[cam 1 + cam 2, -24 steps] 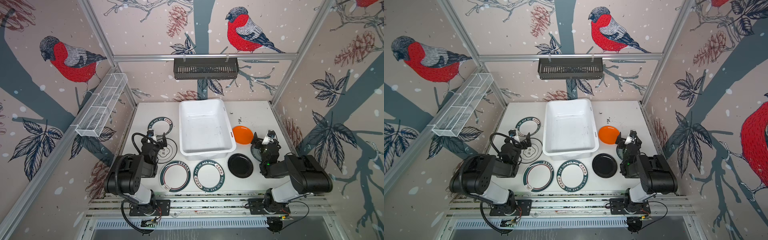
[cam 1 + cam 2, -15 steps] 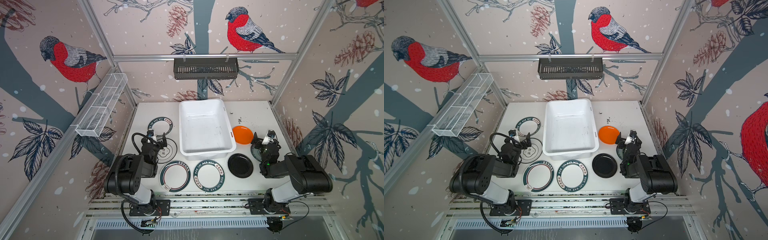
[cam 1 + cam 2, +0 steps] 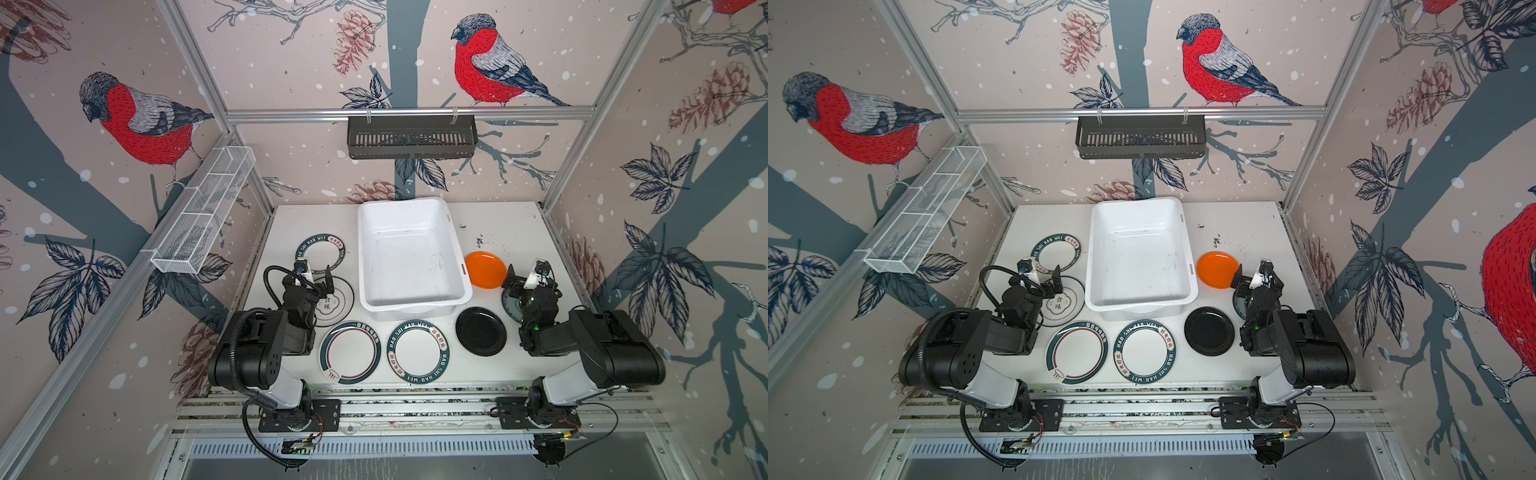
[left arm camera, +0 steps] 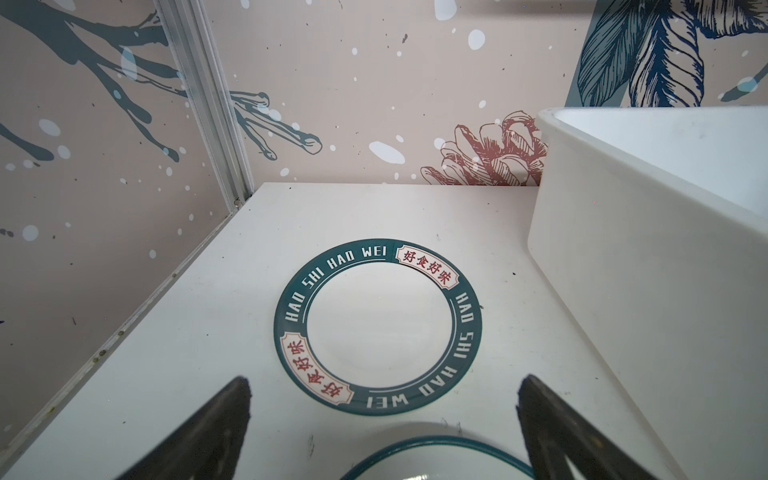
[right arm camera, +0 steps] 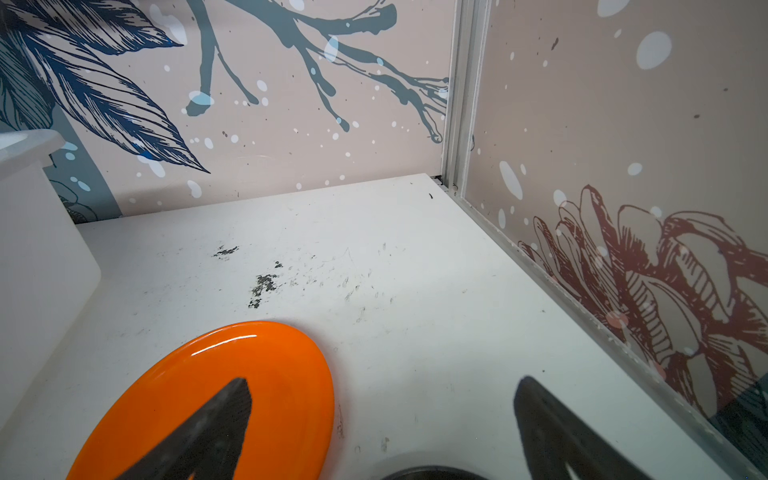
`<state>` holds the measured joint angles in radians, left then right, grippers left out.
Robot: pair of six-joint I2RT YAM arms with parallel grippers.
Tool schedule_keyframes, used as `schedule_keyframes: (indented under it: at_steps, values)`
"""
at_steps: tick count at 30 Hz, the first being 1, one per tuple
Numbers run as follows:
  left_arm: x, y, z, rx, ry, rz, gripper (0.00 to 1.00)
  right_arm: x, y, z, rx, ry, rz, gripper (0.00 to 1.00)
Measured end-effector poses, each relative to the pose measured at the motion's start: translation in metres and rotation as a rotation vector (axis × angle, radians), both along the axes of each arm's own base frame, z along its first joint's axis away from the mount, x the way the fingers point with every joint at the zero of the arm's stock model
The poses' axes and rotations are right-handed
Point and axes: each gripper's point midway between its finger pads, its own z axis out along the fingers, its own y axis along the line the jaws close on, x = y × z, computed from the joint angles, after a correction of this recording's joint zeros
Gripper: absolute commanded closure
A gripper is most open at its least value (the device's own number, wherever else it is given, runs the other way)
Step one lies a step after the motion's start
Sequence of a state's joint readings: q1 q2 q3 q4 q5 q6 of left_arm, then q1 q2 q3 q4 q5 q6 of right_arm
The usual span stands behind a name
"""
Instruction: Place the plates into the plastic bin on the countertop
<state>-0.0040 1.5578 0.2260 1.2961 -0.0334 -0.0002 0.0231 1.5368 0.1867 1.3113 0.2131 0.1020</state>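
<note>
The white plastic bin (image 3: 409, 257) stands empty on the countertop (image 3: 511, 224). Left of it lie two white plates, a lettered one (image 3: 320, 249) (image 4: 376, 326) and one (image 3: 337, 301) under my open left gripper (image 3: 316, 277) (image 4: 384, 384). In front of the bin lie a green-rimmed plate (image 3: 350, 353), a lettered plate (image 3: 417, 351) and a black plate (image 3: 481, 331). To the bin's right are an orange plate (image 3: 485, 269) (image 5: 232, 395) and a teal-patterned plate (image 3: 510, 305), half hidden under my open right gripper (image 3: 525, 277) (image 5: 383, 384). Neither gripper holds anything.
A black slotted rack (image 3: 411, 137) hangs on the back wall and a white wire-mesh basket (image 3: 203, 212) on the left wall. Aluminium rails (image 3: 257, 249) edge the countertop. Dark specks (image 5: 262, 286) mark the far right part.
</note>
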Motion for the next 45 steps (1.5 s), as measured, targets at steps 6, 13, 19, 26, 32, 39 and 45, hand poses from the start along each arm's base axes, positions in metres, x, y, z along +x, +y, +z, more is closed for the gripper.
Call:
schedule_keyframes:
  at_steps: [6,13,19,26,32,39,45]
  values:
    - [0.0,0.0,0.0,0.0,0.0,0.0,0.01,0.0,0.0,0.0,0.0,0.0,0.0,0.01]
    - [0.0,0.0,0.0,0.0,0.0,0.0,0.01,0.0,0.0,0.0,0.0,0.0,0.0,0.0]
    - [-0.003,0.0,-0.001,0.0,0.002,0.001,0.01,0.0,-0.001,0.0,0.0,0.0,-0.003,0.0]
    - [0.005,-0.001,0.027,0.0,-0.043,-0.008,0.01,0.0,-0.001,0.0,0.0,0.0,-0.003,0.01]
    - [0.018,-0.011,0.045,0.023,-0.021,-0.062,0.01,0.029,-0.014,0.046,0.023,-0.041,-0.074,0.0]
    - [0.034,-0.022,0.052,0.079,0.08,-0.13,0.01,0.034,-0.018,0.057,0.113,0.034,-0.126,0.0]
    - [0.051,-0.032,0.067,0.127,0.21,-0.21,0.02,0.05,-0.023,0.089,0.299,0.025,-0.074,0.04]
